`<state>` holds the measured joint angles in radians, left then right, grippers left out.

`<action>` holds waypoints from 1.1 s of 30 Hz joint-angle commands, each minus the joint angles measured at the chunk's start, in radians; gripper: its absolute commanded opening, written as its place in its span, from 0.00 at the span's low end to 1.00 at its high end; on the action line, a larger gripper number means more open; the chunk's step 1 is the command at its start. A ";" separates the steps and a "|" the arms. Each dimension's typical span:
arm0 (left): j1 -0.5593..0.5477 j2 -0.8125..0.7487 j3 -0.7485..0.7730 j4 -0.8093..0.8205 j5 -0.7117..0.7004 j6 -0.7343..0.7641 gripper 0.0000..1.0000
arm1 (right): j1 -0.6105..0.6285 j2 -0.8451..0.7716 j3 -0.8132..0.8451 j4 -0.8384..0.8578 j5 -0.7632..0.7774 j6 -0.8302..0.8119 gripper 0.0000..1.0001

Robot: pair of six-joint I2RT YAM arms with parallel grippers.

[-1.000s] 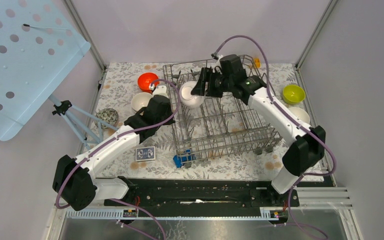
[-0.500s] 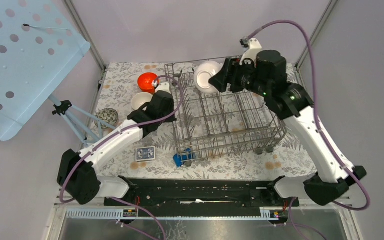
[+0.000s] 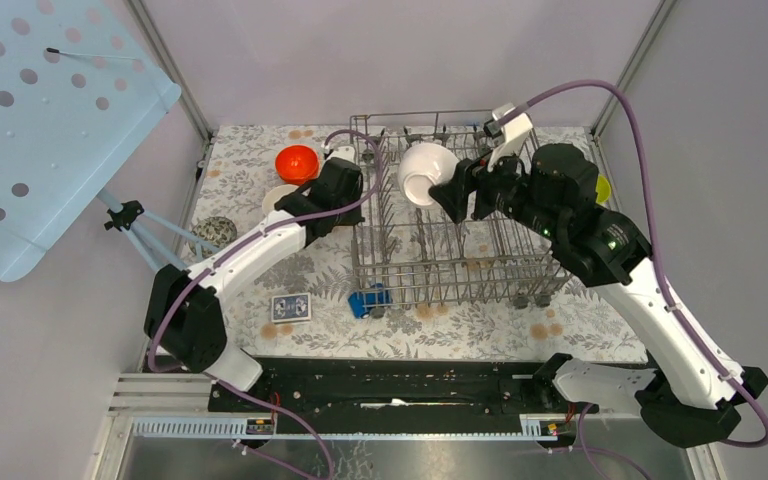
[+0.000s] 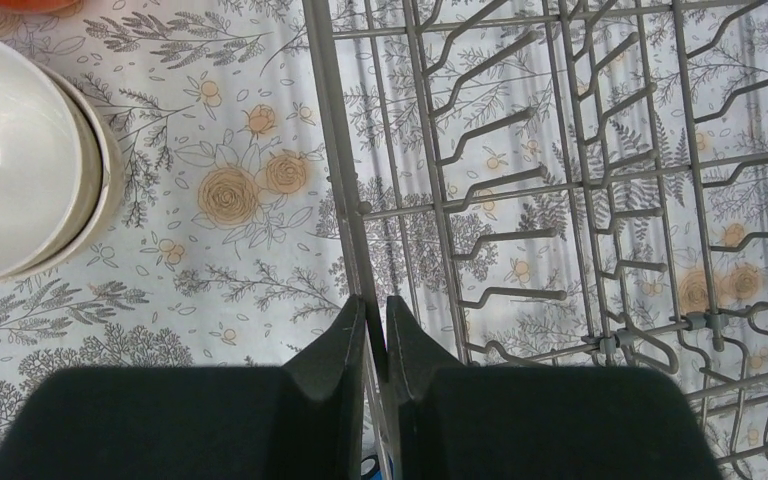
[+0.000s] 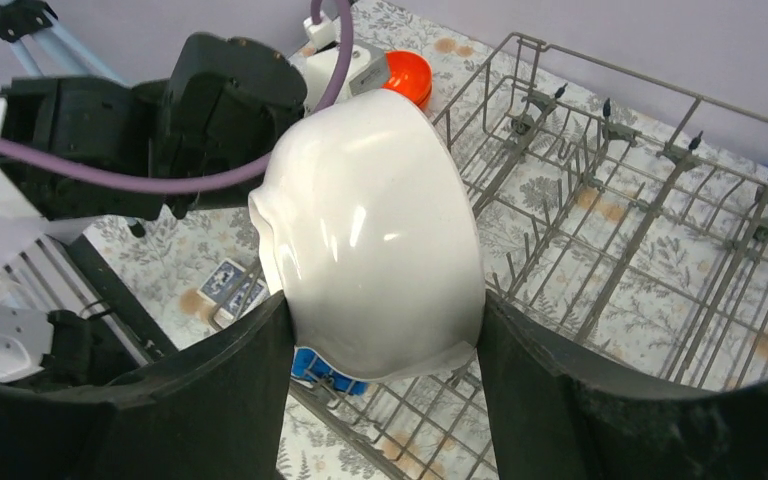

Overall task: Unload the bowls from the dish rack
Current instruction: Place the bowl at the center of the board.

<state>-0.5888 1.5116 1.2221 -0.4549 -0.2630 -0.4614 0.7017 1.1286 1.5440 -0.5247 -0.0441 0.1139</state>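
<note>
My right end effector (image 5: 382, 310) spread wide, clamped across white glossy bowl (image 5: 370, 220). Bowl tipped on side, held above far-left part of grey wire dish rack (image 3: 457, 265). My left end effector (image 4: 375, 310) nearly closed, pinching rack's left rim. Bench (image 3: 520, 330) right of rack lies nearer carrying arm; I'd swing there.

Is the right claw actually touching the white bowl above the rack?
Touching. The right wrist view shows both fingers of the right claw pressed against opposite sides of the white bowl, with no gap.
</note>
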 commanded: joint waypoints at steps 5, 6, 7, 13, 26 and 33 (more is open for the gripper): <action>0.049 0.054 0.110 -0.017 0.045 0.026 0.00 | 0.024 -0.129 -0.183 0.261 -0.023 -0.142 0.33; 0.050 0.046 0.114 -0.020 0.053 0.021 0.00 | 0.026 -0.140 -0.204 0.281 -0.027 -0.157 0.32; 0.051 0.031 0.114 -0.022 0.065 0.019 0.05 | 0.026 -0.150 -0.222 0.302 -0.028 -0.169 0.32; 0.053 -0.061 0.107 -0.029 0.137 -0.011 0.57 | 0.029 -0.162 -0.266 0.356 -0.028 -0.207 0.32; 0.052 -0.349 -0.002 -0.042 0.258 -0.127 0.96 | 0.070 -0.188 -0.324 0.488 -0.086 -0.310 0.27; 0.052 -0.507 -0.030 -0.059 0.247 -0.240 0.99 | 0.147 -0.212 -0.449 0.694 -0.003 -0.477 0.23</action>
<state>-0.5415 1.0870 1.2041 -0.5293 -0.0238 -0.6125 0.8059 0.9413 1.1362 -0.0395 -0.1013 -0.2337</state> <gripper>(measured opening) 0.987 0.681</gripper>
